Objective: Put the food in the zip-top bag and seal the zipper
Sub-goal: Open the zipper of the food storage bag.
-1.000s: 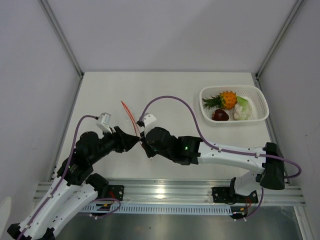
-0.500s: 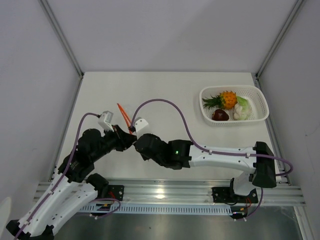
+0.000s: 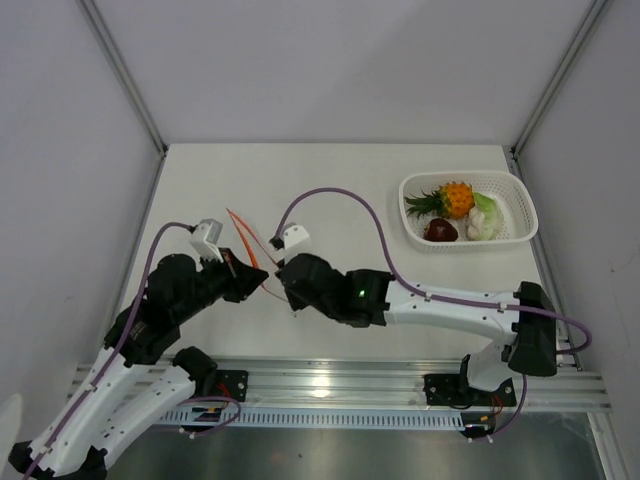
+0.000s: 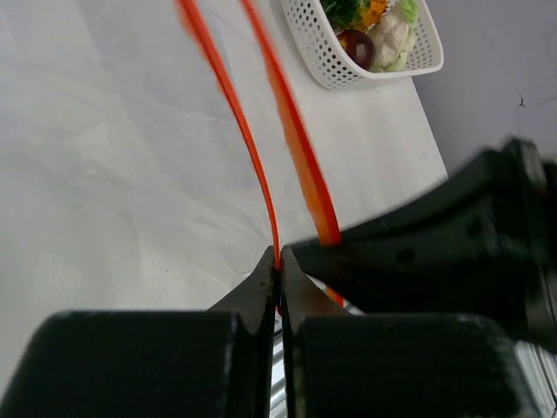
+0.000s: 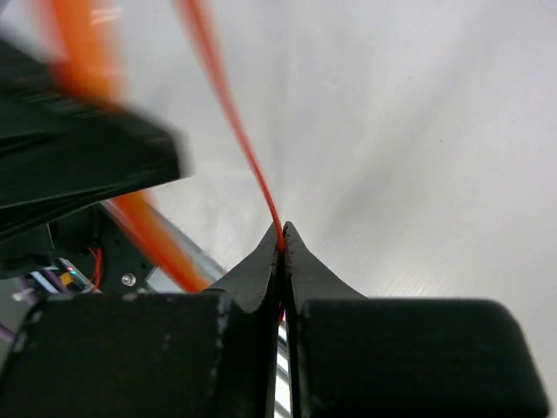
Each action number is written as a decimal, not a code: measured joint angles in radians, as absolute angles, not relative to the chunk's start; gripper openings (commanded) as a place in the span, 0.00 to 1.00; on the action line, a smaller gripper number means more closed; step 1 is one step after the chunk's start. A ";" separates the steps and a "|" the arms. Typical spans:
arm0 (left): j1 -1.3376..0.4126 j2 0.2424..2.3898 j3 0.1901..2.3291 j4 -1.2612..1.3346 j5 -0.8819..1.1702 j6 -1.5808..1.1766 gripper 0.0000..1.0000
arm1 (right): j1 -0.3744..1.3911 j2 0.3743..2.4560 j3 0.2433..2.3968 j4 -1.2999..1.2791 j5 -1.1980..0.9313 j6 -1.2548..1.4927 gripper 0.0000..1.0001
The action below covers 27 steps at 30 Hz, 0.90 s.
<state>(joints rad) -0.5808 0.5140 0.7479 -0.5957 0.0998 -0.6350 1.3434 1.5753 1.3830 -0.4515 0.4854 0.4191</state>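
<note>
The left gripper [image 3: 259, 286] is shut tight. In the left wrist view its two fingers [image 4: 261, 292] pinch a thin red-orange strip right at their tips. That strip is the zipper [image 3: 238, 232] of the bag [image 3: 247, 255].

The right gripper [image 3: 281, 284] is shut tight too. In the right wrist view its tips [image 5: 283, 233] pinch another bit of the zipper [image 5: 228, 111], and the strip runs up and away from them.

The two grippers are very close, tip to tip, near the front of the tabletop [image 3: 330, 170]. The left one comes in from the left and the right one from the right.

The left wrist view shows two red-orange lines [image 4: 228, 97] side by side. One goes into the left gripper [image 4: 278, 270]. The other goes to the black right gripper just beside it. There is a small gap between the two lines.

The clear part of the bag is too hard to see. From above, the zipper sticks out from the grippers toward the back left.

The food is well apart from the bag. It sits in a white basket [image 3: 515, 200] with holes, at the back right of the tabletop. In it are an orange pineapple [image 3: 456, 198] with green leaves, a dark red fruit [image 3: 441, 231] and a white and pale-green piece [image 3: 483, 218]. The left wrist view shows the basket [image 4: 331, 74] far off too, with the red fruit [image 4: 355, 43] inside.
</note>
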 measured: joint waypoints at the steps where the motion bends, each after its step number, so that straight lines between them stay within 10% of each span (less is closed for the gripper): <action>1: -0.583 0.518 0.774 -0.611 0.100 -0.626 0.00 | 1.312 1.556 1.367 -0.440 0.442 0.437 0.00; 21: -0.619 1.088 1.007 -0.520 0.273 -0.539 0.00 | 0.740 1.423 1.039 -0.190 -0.316 0.657 0.00; 27: -0.622 1.197 1.041 -0.492 0.308 -0.510 0.01 | 0.701 1.412 1.006 -0.240 -0.270 0.627 0.47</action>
<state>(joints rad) -0.6216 1.1973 1.0412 -0.4923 0.3084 -0.5102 0.7013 1.4120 1.0058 -0.2398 -0.2699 0.6273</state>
